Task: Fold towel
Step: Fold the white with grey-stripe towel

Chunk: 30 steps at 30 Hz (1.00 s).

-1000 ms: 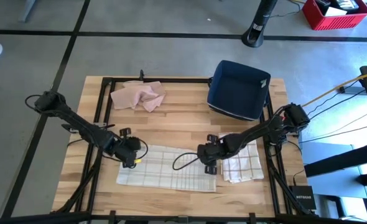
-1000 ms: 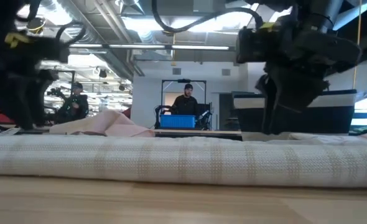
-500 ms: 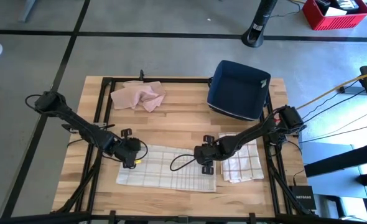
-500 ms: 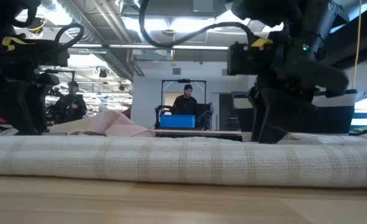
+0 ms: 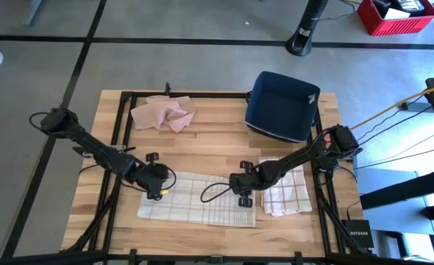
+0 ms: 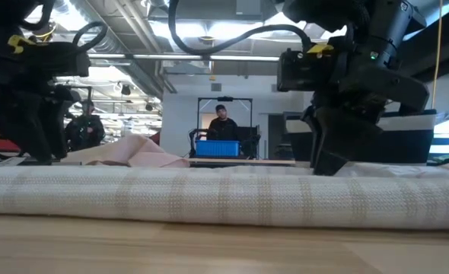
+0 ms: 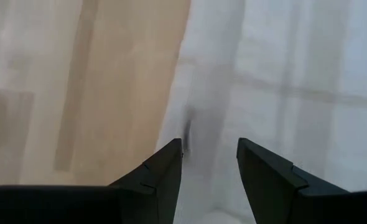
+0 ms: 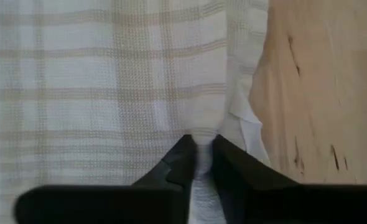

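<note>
The towel, white with beige checks, lies flat on the near part of the wooden table. My right gripper is down at the towel's far right corner, shut on the cloth. My left gripper stands open over the towel's far left corner. In the left wrist view its two fingers stand on either side of the towel's left edge. Whether they touch the cloth, I cannot tell. In the low view the towel stretches across the front, with both grippers behind it. My right gripper pinches a small raised ridge of the towel between its two fingers, close to the towel's right edge. The fingers come steeply from above. The rest of the towel lies flat on the table.
A second checked towel, folded, lies just right of my right gripper. A crumpled pink cloth lies at the far left and a dark blue bin at the far right. People stand in the room behind the table.
My right gripper has come down onto the towel's far right corner and shifted slightly toward the table's left. The towel has stayed flat.
</note>
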Tool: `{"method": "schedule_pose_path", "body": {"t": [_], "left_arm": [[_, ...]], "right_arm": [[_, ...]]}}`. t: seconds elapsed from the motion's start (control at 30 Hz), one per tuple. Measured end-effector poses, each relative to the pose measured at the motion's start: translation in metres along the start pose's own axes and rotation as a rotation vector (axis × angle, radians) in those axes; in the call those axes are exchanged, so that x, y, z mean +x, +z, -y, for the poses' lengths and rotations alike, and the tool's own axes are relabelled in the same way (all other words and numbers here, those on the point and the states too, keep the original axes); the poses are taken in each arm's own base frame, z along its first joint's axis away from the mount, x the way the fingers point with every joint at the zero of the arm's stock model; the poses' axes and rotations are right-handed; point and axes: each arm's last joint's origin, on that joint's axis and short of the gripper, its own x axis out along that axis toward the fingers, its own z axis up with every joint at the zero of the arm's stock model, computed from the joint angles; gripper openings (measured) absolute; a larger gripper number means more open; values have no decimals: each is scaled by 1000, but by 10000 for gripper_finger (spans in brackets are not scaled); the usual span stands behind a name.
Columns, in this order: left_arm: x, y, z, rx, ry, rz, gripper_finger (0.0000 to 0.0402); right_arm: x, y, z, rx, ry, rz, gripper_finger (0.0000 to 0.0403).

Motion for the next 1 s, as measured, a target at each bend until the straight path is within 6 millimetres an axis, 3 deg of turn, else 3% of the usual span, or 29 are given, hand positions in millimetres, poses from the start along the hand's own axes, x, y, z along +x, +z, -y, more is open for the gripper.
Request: {"method": "schedule_pose_path", "body": {"t": [0.17,0.43,0.7,0.83,1.0], "left_arm": [[3,-2,-1,-22,-50,-41,146],[11,-15,-3,-43,-79,-89,130],[8,-11,0,-43,-131,-96,105],[8,-10,0,-41,-138,-92,77],[7,-10,1,-29,-177,-114,11]], "right_arm": [[0,0,0,1,0,3,10],[0,2,0,3,-17,30,31],[0,2,0,1,-25,30,7],[0,2,1,1,-61,41,15],[-1,3,1,1,-62,43,7]]}}
